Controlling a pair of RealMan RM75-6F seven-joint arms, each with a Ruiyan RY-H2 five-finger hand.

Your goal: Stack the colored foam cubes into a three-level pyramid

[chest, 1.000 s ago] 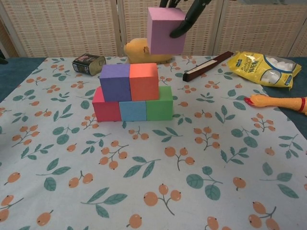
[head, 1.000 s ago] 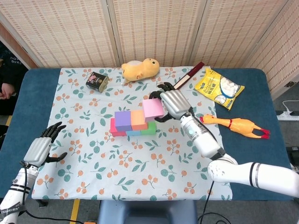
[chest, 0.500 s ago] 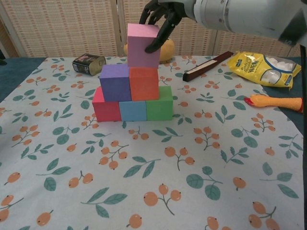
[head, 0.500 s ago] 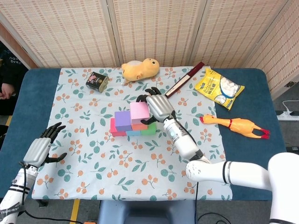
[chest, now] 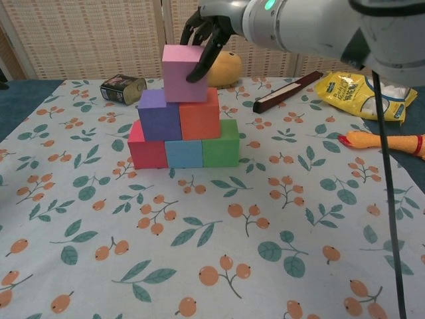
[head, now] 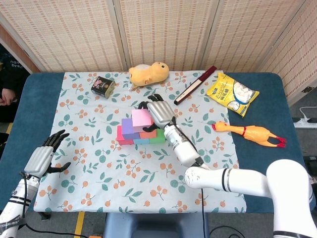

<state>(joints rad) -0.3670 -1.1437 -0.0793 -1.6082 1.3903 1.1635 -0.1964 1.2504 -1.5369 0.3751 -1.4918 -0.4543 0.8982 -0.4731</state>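
Observation:
A pink cube (chest: 182, 73) (head: 141, 119) sits atop the purple cube (chest: 158, 114) and the orange cube (chest: 200, 115), roughly over their seam. My right hand (chest: 206, 32) (head: 157, 112) grips it from the right. Below lie the red cube (chest: 146, 149), the blue cube (chest: 184, 153) and the green cube (chest: 221, 143) in a row. My left hand (head: 45, 155) hovers open at the table's front left, far from the stack.
A small tin (head: 102, 85), a yellow plush toy (head: 148, 73), a dark flat stick (head: 195, 84), a yellow snack bag (head: 232, 93) and a rubber chicken (head: 250, 133) lie around the back and right of the floral cloth (head: 124, 168).
My right hand carried the pink cube leftward and down, from the air right of the stack onto the purple and orange cubes. The left hand stayed still.

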